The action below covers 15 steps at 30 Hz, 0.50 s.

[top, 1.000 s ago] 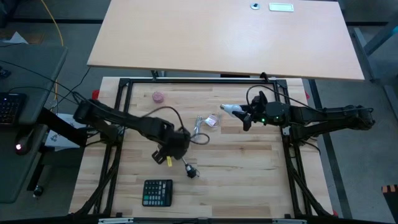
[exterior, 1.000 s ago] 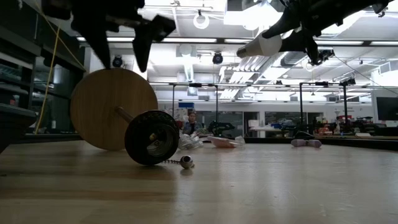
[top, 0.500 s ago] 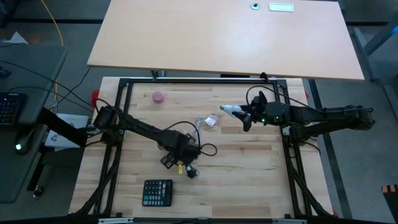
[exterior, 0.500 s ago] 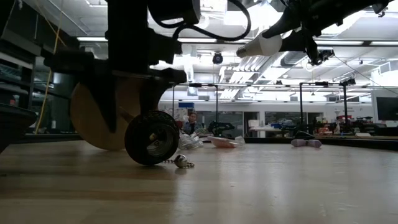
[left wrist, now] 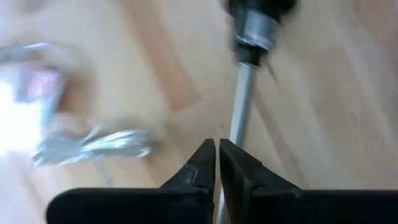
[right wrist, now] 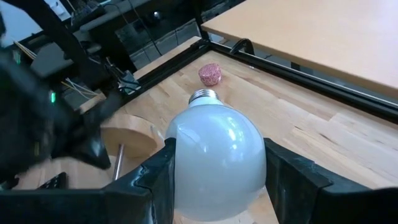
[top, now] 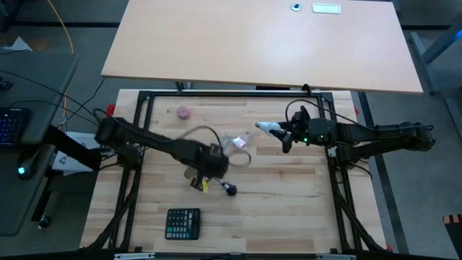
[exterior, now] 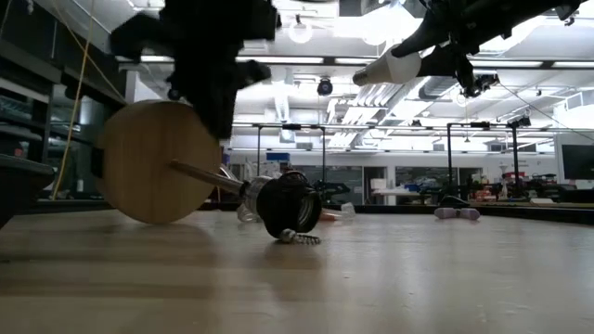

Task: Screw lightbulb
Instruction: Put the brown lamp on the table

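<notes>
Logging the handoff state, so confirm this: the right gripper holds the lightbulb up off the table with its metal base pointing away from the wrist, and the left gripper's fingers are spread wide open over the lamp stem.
One thing is wrong: the left gripper has its fingers nearly closed over the lamp stem, as the left wrist view shows. The rest stands: the right gripper holds the lightbulb off the table, metal base pointing away.

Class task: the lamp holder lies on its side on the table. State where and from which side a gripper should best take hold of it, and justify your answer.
Probably the thin metal stem between the wooden disc and the black socket, taken from above. It lies nearly level and is narrow enough for two fingers; the left gripper is already closed above it.
</notes>
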### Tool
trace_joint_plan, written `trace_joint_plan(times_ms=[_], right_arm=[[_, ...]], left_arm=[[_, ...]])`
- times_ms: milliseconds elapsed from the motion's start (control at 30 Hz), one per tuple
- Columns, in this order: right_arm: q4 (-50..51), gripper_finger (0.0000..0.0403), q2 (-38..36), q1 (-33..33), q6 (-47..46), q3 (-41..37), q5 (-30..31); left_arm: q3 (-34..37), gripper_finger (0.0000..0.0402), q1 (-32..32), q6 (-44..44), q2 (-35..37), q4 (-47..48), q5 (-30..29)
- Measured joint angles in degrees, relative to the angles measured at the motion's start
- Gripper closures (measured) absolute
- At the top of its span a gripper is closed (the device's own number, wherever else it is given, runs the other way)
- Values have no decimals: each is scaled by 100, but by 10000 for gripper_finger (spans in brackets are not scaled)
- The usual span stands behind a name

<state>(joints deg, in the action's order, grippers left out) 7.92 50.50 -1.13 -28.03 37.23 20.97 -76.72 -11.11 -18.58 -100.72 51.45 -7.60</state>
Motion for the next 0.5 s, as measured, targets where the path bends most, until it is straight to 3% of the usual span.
trace_joint_plan(times_ms=[200,333,500], right_arm=[[-1,210,0,0,3,0,-7],[7,210,0,0,4,0,-10],[17,210,0,-9,67,0,-13]], left_arm=[[671,398,432,1082,1317,-701,34],[928,401,469,751,1866,-624,36],[924,364,351,324,1773,-841,482]])
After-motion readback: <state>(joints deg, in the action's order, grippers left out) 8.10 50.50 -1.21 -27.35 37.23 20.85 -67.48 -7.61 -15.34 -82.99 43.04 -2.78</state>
